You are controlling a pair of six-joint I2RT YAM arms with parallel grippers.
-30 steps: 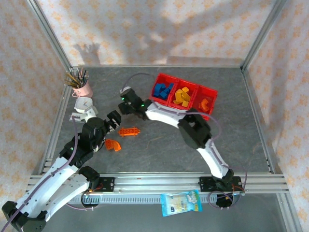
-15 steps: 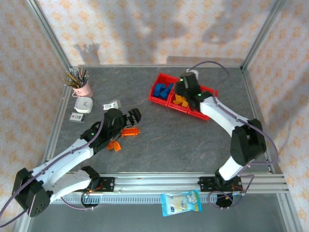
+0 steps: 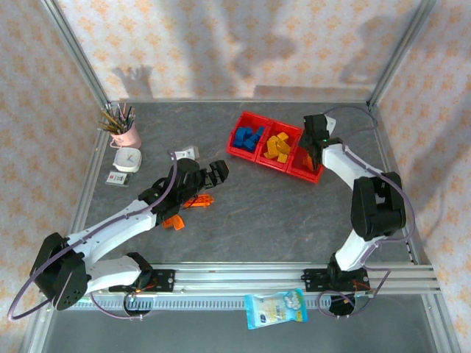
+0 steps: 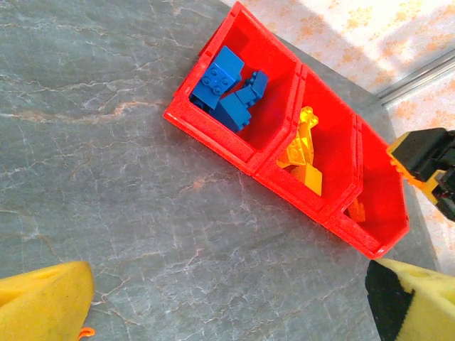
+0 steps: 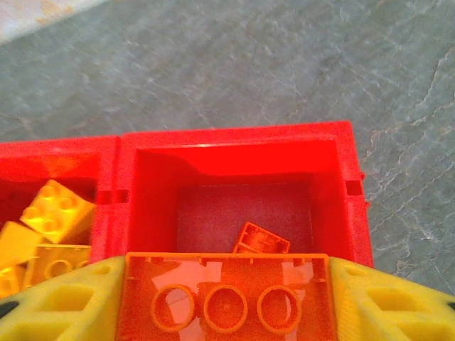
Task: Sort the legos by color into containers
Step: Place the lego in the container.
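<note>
The right jaws pinch an orange brick (image 5: 224, 298) low in the right wrist view, just over the end bin of the red containers (image 5: 234, 136). One orange piece (image 5: 261, 240) lies inside. The left jaws are spread wide above the bench (image 3: 265, 220), near two orange legos (image 3: 197, 200).
</note>
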